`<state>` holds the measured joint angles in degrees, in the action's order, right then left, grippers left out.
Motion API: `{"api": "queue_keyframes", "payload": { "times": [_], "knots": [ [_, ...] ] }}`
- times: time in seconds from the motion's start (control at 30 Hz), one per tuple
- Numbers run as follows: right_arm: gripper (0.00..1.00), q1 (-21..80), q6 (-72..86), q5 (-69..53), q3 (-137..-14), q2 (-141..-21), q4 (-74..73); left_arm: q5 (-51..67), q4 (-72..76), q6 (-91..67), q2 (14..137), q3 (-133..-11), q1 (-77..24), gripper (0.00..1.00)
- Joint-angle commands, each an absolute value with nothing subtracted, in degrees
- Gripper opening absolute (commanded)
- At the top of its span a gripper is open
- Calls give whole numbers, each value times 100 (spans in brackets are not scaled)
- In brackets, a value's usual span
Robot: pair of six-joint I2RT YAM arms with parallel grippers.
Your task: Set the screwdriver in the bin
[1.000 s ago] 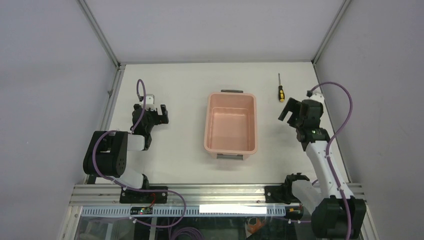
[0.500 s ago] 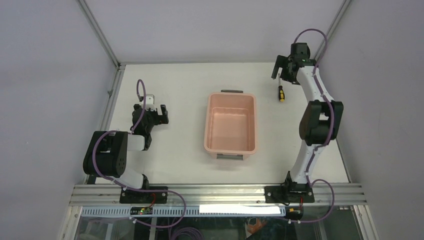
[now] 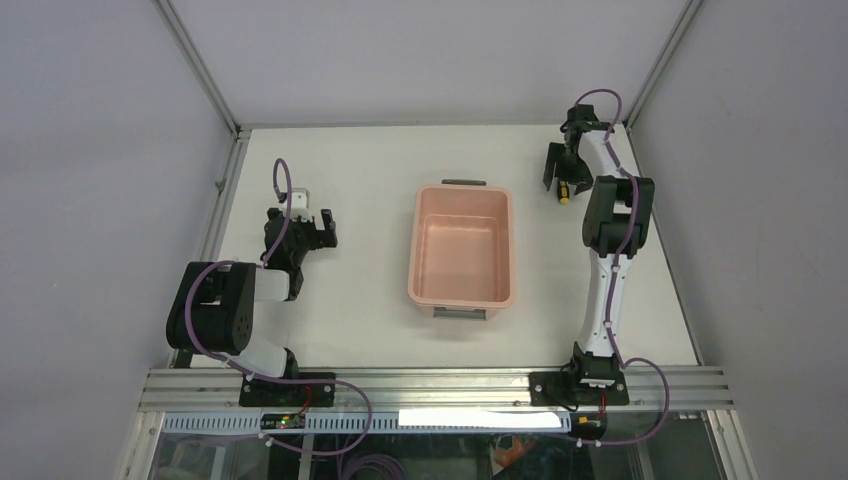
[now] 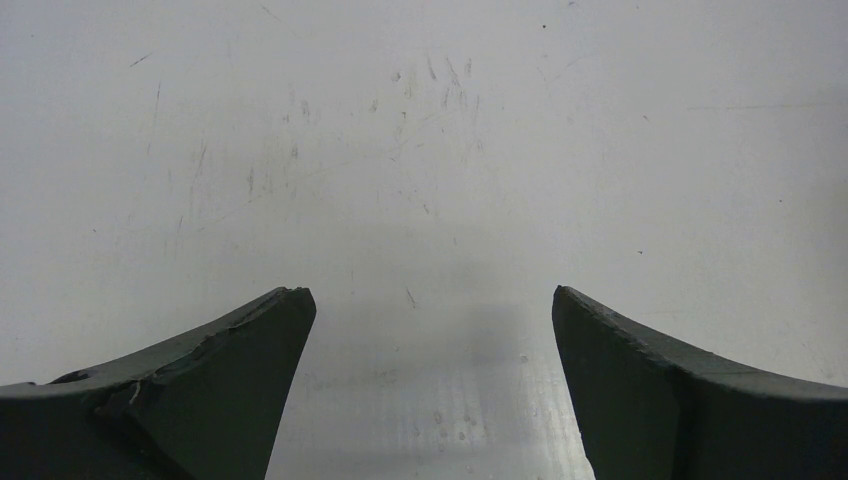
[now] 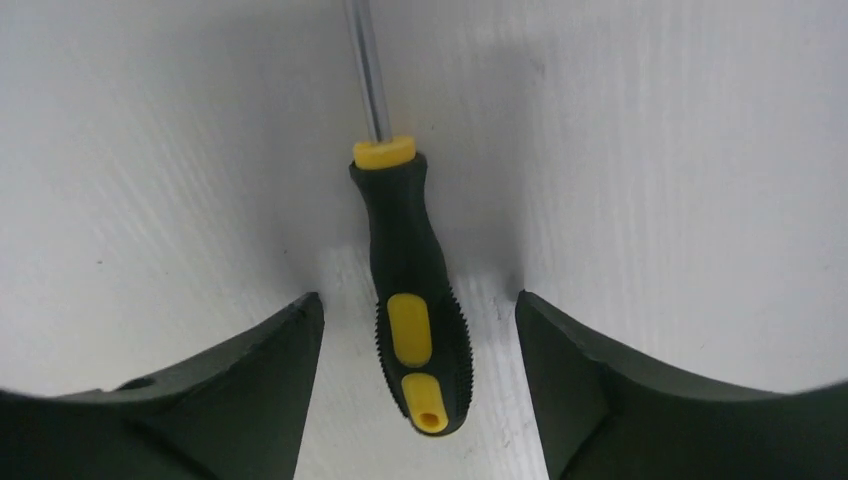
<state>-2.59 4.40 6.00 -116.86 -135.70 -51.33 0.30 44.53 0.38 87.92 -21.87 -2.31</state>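
A: Looking at grey walls (image 3: 100,150) round a white table (image 3: 350,330), scuffed. Seeing the bin (image 3: 413,250)?
B: Seeing it mid-table, long sides running near to far, showing only its bare pink floor.
A: Placing the screwdriver (image 5: 410,300)?
B: Placing it flat on the table at the far right, outside the bin and well apart from it. Noting the shaft (image 5: 368,70) pointing to the far edge, the black-and-yellow handle (image 5: 400,240) pointing back toward the arms.
A: Tagging the right gripper (image 5: 415,298)?
B: Tagging it stretched out to the far right corner, hanging low over the screwdriver. Marking its fingers (image 5: 230,400) as spread, straddling the handle's butt end, one each side. Seeing a strip of bare table between each finger and the handle, so no pinch; gripping nothing.
A: Touching the table?
B: Not managing to tell from the wrist view.
A: Logging the left gripper (image 4: 430,300)?
B: Logging it parked at the near left, arm folded, well apart from the bin. Marking its fingers (image 4: 200,400) as released, wide apart, framing only scratched bare table.
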Motion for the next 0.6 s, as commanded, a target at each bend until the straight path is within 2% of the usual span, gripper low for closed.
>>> {"api": "queue_keyframes", "payload": {
  "times": [0.0,0.03,0.1,0.17,0.33,0.57],
  "knots": [
    [58,-324,346,642,-12049,-13839,-5153,53,4605,-53,8639,-2197,-282,99],
    [41,-325,370,625,-12090,-13862,-5196,55,4605,-53,8633,-2197,-281,99],
    [14,-321,407,621,-12132,-13796,-5279,55,4608,-53,8633,-2197,-274,99],
    [2,-317,420,576,-12156,-13588,-5409,54,4606,-53,8638,-2197,-274,99],
    [0,-308,657,753,-12394,-12733,-6130,54,4605,-53,8638,-2197,-281,99],
    [0,-13,1244,1244,-11510,-10865,-6827,52,4605,-53,8638,-2197,-278,99]
  ]
}}
